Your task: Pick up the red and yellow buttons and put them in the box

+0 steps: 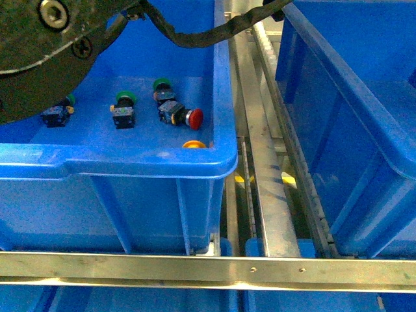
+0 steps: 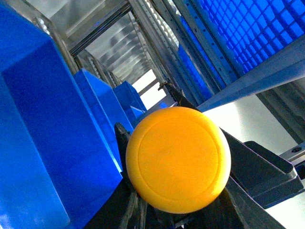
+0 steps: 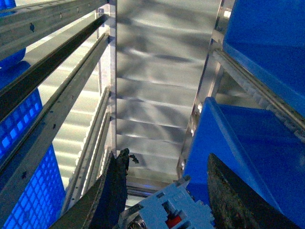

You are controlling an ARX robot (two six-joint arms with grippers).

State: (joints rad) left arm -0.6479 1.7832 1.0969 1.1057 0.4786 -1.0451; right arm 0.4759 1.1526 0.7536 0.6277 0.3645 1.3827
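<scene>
In the left wrist view my left gripper point(image 2: 145, 112) is shut on a yellow button point(image 2: 177, 160). Its round yellow cap faces the camera and fills the space between the black fingers point(image 2: 248, 162). My right gripper point(image 3: 167, 155) is shut on a red button point(image 3: 167, 210). Only its pale blocky body with a small red part shows; the cap is hidden. The front view shows another red button point(image 1: 185, 117) lying on its side in the left blue box point(image 1: 130, 162). A yellow cap point(image 1: 194, 144) peeks up behind that box's front wall. Neither gripper's fingers show there.
Green-capped switches point(image 1: 123, 107) point(image 1: 162, 88) point(image 1: 64, 109) lie in the left box. A second blue box point(image 1: 351, 97) stands at the right, across a metal roller rail point(image 1: 266, 175). A black arm part point(image 1: 39, 39) and cable hang over the upper left. A metal bar point(image 1: 208, 270) runs along the front.
</scene>
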